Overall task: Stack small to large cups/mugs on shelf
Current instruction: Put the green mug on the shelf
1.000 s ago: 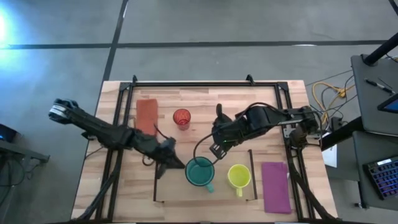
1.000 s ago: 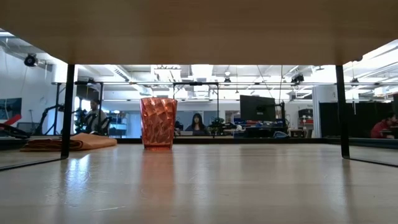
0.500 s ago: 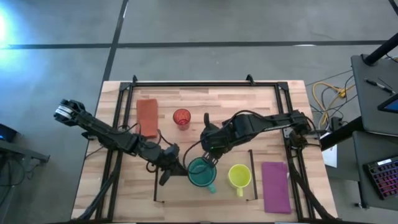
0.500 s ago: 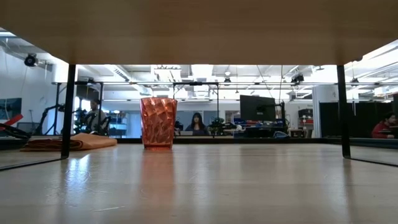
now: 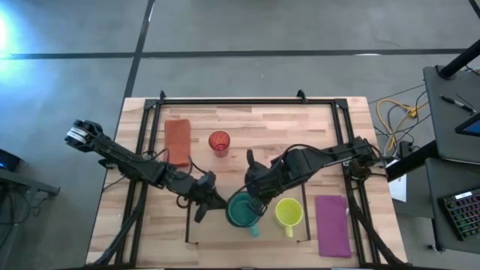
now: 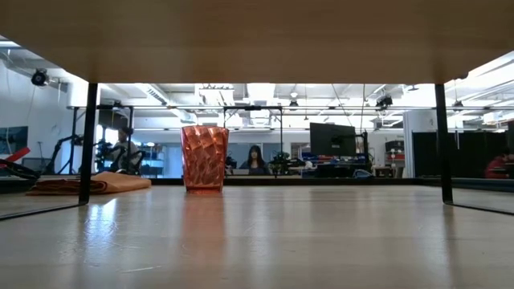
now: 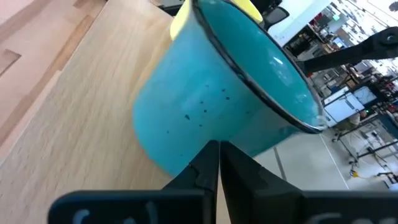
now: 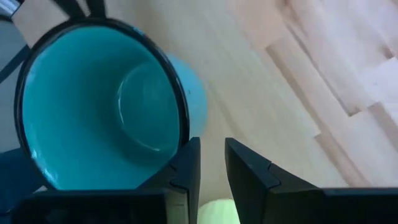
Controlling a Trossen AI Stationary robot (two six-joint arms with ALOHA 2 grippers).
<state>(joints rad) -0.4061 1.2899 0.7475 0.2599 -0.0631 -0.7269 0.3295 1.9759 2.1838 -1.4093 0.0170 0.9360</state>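
Observation:
The teal mug (image 5: pixel 241 211) stands upright on top of the wooden shelf, with the yellow mug (image 5: pixel 289 212) to its right. The red cup (image 5: pixel 219 142) stands on its base farther back and also shows in the low view (image 6: pixel 204 158). My left gripper (image 5: pixel 218 202) is shut, low at the teal mug's left side (image 7: pixel 199 112). My right gripper (image 5: pixel 257 198) hovers at the mug's far right rim (image 8: pixel 184 118), its fingers a narrow gap apart with nothing between them. My left gripper's shut fingertips (image 7: pixel 216 149) lie against the teal mug's outer wall (image 7: pixel 186 134), low on its left side. They come nearly level from the table's left. The mug stands on the wood. Whether my right gripper touches the mug's rim, I cannot tell.
An orange cloth (image 5: pixel 177 140) lies at the back left and a purple cloth (image 5: pixel 333 225) at the front right. A larger black frame (image 5: pixel 247 100) runs round the table. Bare wood lies between the red cup and the shelf.
My right gripper has come toward the table's near edge and down to the teal mug's rim. My left gripper has gone right, toward the mug's left side. The mugs and the red cup stay where they were.

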